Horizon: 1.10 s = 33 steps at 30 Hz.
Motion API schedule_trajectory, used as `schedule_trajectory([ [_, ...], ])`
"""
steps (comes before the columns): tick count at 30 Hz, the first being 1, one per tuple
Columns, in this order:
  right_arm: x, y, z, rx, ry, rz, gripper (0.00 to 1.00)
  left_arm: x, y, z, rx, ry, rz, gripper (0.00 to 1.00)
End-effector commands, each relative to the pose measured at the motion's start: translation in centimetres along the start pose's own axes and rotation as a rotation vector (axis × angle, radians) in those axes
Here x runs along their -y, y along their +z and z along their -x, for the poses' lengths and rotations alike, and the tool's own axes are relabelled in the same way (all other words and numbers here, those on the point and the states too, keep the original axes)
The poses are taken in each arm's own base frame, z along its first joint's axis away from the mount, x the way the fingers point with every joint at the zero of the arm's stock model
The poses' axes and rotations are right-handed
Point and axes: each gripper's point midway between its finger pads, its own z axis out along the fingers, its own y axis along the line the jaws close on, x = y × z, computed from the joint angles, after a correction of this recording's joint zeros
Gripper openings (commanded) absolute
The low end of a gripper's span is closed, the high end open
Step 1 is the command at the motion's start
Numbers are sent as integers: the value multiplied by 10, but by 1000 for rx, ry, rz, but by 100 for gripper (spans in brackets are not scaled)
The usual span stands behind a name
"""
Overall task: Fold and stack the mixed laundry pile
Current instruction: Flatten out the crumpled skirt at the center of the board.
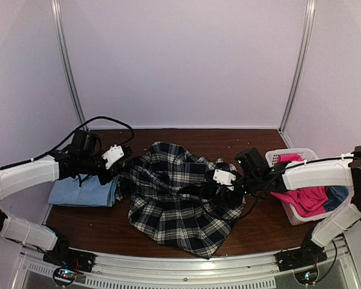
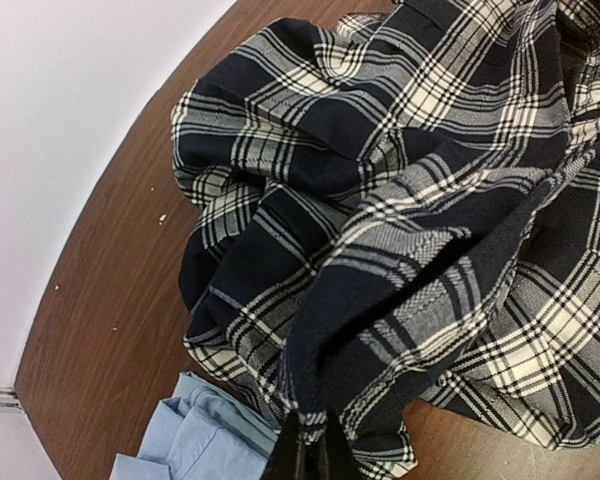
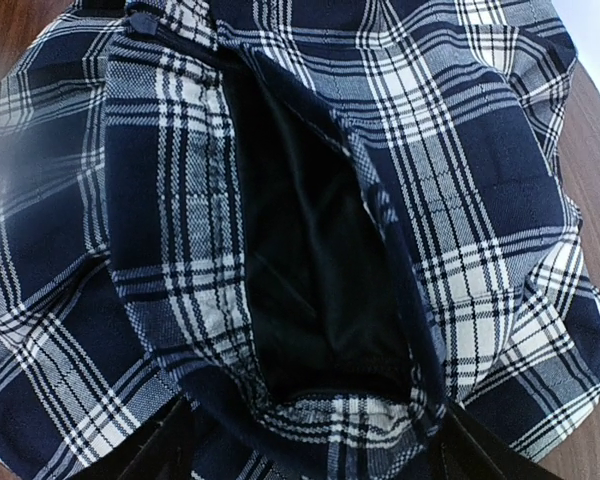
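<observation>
The black-and-white plaid skirt (image 1: 174,201) lies crumpled mid-table. My left gripper (image 1: 121,165) is at its left edge; in the left wrist view the gripper (image 2: 310,455) is shut on a fold of the plaid hem (image 2: 380,250). My right gripper (image 1: 207,183) rests on the skirt's right part; in the right wrist view the gripper (image 3: 312,455) is open, jaws wide apart, with plaid cloth (image 3: 310,200) and its dark lining bunched between them. The light blue shirt (image 1: 84,191) lies folded at the left, also in the left wrist view (image 2: 190,445). Hot-pink trousers (image 1: 305,200) and a duller blue cloth (image 1: 338,197) sit in the basket.
The white lattice basket (image 1: 287,158) stands at the table's right edge under my right arm. The brown table (image 1: 228,141) ends at pale walls behind and at both sides. A black cable (image 1: 108,120) loops behind my left arm.
</observation>
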Motion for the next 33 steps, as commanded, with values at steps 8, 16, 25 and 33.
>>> schedule_trajectory([
  [8,23,0,29,56,-73,-96,25,-21,-8,15,72,-41,76,0],
  [16,87,-86,84,186,1,-448,0,-63,-54,65,217,-120,241,0],
  [25,173,-255,195,402,45,-914,0,-136,-177,226,545,-203,336,0],
  [33,165,-330,233,474,8,-1018,0,-136,-235,282,603,-194,361,0],
])
